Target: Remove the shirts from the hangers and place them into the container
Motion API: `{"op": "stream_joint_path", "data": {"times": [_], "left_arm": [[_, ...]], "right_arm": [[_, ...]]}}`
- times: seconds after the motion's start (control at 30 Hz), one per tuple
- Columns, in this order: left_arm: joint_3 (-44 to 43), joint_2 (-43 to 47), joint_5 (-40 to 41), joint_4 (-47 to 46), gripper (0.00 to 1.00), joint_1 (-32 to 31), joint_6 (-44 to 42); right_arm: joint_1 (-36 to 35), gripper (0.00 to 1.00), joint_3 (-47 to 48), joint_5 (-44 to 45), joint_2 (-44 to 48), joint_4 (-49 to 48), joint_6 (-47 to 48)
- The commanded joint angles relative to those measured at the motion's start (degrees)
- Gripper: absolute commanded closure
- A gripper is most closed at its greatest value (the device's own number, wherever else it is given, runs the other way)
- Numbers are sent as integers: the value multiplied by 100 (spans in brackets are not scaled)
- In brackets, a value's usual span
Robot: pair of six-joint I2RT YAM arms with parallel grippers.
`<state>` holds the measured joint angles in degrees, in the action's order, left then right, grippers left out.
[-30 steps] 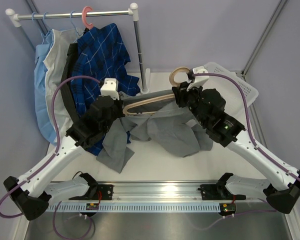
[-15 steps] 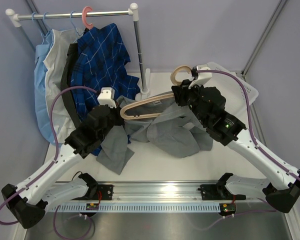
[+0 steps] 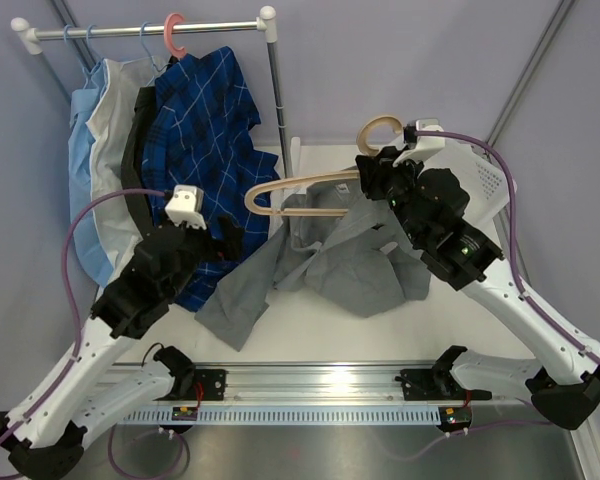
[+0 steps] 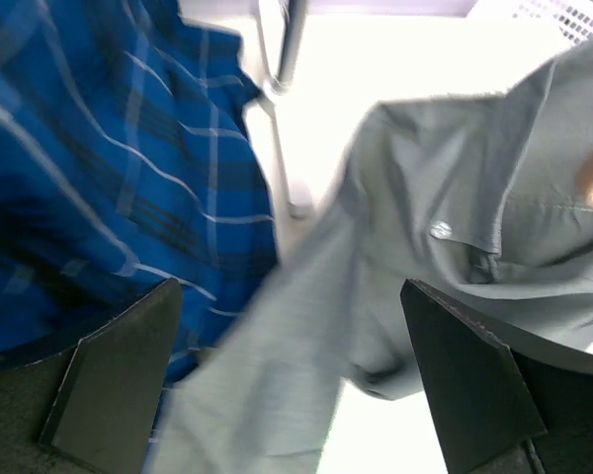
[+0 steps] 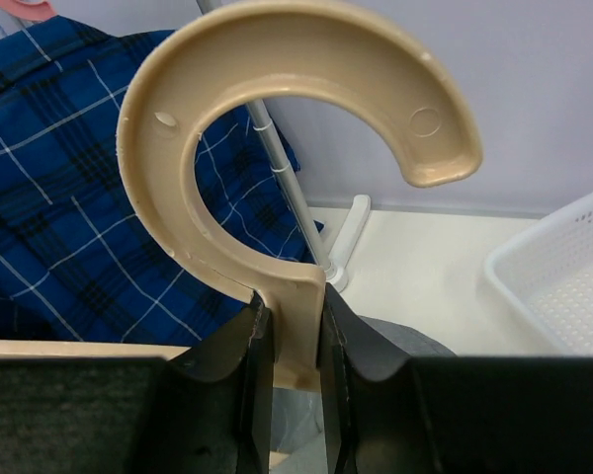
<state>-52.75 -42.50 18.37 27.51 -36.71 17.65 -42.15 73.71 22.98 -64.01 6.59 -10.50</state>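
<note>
The grey shirt (image 3: 335, 255) is plain, collared and buttoned. It lies rumpled in the middle of the overhead frame. Its upper part is draped from the tan hanger (image 3: 310, 185), the rest is heaped on the white table (image 3: 310, 335), and one sleeve trails toward the lower left.

The hanger is wood-coloured with a thick round hook. It is held tilted above the table, with its left end looping bare out of the cloth and its hook toward the upper right. The right pincer (image 3: 373, 178) is clamped on the hanger's neck just beneath the hook. In its own camera the two dark fingers (image 5: 252, 365) press that neck from both sides.

The left pincer (image 3: 228, 238) sits just left of the grey shirt, over the lower edge of the plaid shirt (image 3: 200, 120). Its own camera shows the jaws spread wide apart and gripping nothing. Beyond them, grey cloth fills the centre and right and blue plaid fills the left.

The plaid shirt is dark blue with thin white lines. It hangs from the pink hanger (image 3: 173, 32) on the rail (image 3: 100, 32) at the upper left, and its hem reaches down to the table.

The white slotted basket (image 3: 490, 178) stands at the right of the frame, partly hidden behind the right arm, with no shirt visible in it.
</note>
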Motion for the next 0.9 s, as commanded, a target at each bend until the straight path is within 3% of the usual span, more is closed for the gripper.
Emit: {"op": "stream_joint_path", "data": {"times": [0.0, 0.17, 0.37, 0.6, 0.87], "left_arm": [[-578, 321, 54, 290, 1, 59, -858], [-1130, 313, -1639, 308, 1, 59, -1658], [-2010, -688, -3083, 457, 1, 59, -2186], [-3065, -1840, -3498, 993, 5, 59, -2143], [-2820, -2131, -3569, 1275, 26, 59, -2002]], "right_arm": [[-4, 100, 39, -161, 134, -457, 355], [-4, 100, -173, -803, -15, -579, 690], [-4, 100, -199, -1621, -322, -966, 786], [-4, 100, -147, -2210, -683, -1230, 1006], [-4, 100, -94, -2272, -859, -1327, 1006]]}}
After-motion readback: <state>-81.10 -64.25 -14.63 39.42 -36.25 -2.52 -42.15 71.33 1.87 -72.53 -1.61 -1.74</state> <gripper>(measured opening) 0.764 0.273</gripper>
